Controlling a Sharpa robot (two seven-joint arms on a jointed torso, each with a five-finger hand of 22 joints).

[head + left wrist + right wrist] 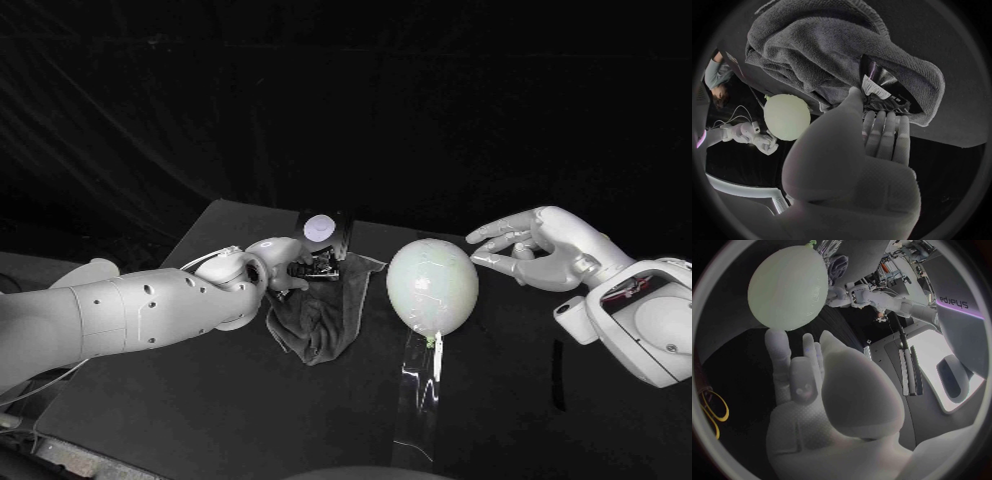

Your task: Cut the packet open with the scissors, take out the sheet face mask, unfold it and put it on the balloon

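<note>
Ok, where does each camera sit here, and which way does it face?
Head view: on the robot's head, looking down at the table; both arms enter, left hand at the grey cloth, right hand beside the balloon.
Left wrist view: behind the left hand, facing the grey cloth and the packet.
Right wrist view: behind the right hand, facing the balloon.
Shared: all three show the balloon; the left wrist view also catches the right hand.

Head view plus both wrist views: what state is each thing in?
Balloon: inflated, a see-through mask on it.
Packet: on the cloth, cut or not unclear.
Cloth: crumpled.
Left hand: fingers at packet, grip unclear.
Right hand: open, empty.
</note>
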